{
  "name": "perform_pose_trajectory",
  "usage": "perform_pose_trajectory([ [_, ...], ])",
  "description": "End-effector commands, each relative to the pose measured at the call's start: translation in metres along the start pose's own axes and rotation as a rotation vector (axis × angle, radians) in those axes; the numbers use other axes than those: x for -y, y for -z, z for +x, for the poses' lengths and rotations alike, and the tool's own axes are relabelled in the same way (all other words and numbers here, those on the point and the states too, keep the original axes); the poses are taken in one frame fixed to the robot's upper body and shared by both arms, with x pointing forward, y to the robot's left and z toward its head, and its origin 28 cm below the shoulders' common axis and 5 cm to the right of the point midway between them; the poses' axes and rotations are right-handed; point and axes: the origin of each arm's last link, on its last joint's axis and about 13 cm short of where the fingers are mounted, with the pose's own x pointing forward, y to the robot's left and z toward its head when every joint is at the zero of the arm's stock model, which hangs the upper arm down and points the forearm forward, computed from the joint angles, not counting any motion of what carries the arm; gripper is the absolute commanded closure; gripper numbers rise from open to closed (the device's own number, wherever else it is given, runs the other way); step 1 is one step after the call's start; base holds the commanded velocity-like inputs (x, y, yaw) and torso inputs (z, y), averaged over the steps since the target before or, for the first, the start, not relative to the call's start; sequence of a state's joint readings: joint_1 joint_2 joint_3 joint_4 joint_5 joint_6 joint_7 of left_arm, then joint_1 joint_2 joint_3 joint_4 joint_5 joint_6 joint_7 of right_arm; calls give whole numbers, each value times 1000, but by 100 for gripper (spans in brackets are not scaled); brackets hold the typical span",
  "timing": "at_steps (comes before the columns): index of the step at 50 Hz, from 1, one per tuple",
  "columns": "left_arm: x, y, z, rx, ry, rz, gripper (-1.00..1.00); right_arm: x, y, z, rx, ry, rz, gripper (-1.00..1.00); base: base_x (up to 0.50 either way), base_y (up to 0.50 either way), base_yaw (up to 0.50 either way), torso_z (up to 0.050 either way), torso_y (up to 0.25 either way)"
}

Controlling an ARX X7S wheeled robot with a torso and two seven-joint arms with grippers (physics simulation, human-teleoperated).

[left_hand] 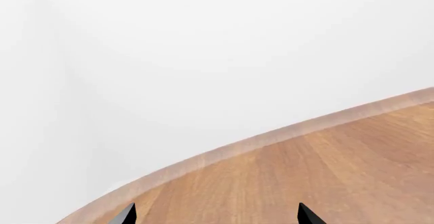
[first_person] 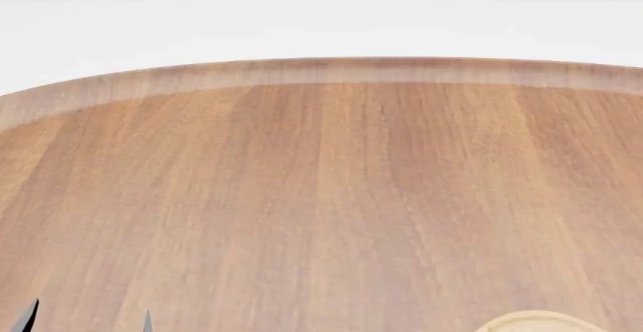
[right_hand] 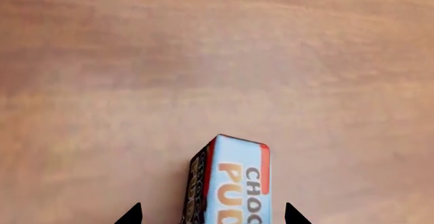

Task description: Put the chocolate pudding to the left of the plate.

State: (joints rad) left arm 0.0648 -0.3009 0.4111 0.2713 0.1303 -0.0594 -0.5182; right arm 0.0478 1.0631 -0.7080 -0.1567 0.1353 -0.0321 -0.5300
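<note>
Two black fingertips of the right gripper (right_hand: 211, 215) straddle the light-blue chocolate pudding carton (right_hand: 234, 183), spread wide, untouching. Left gripper (left_hand: 215, 215) gapes over brown wooden table (first_person: 321, 196). Light-wood plate (first_person: 537, 323) peeks lower right.

Bright, even, diffuse light, no clear shadows or glare, wooden table (first_person: 321, 196) softly blurred in right wrist view

We see only a sliver of the plate (first_person: 532, 322), and the chocolate pudding (right_hand: 230, 183) is cut off mid-lettering; near it, only the right gripper (right_hand: 213, 215) fingertips show.
</note>
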Motion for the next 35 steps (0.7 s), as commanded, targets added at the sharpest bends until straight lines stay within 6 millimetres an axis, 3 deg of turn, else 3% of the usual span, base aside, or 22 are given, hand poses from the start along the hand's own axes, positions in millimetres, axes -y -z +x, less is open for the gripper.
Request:
perform_pose_trajectory([
  [1, 0, 0, -1, 2, 2, 1, -100, -9, 15, 12, 52, -1, 70, -100, 0, 0, 0, 0, 0],
  [16, 2, -1, -2, 2, 7, 9, -100, -15, 23, 17, 75, -40, 118, -100, 0, 0, 0, 0, 0],
  [17, 2, -1, -2, 2, 9, 8, -100, -15, 24, 18, 74, -43, 123, 100, 0, 0, 0, 0, 0],
  [30, 2, 0, -2, 1, 9, 9, -100, -14, 19, 22, 81, -57, 110, 100, 0, 0, 1, 0, 0],
  [35, 2, -1, -3, 1, 12, 10, -100, -2, 11, 24, 37, -6, 107, 100, 0, 2, 2, 0, 0],
])
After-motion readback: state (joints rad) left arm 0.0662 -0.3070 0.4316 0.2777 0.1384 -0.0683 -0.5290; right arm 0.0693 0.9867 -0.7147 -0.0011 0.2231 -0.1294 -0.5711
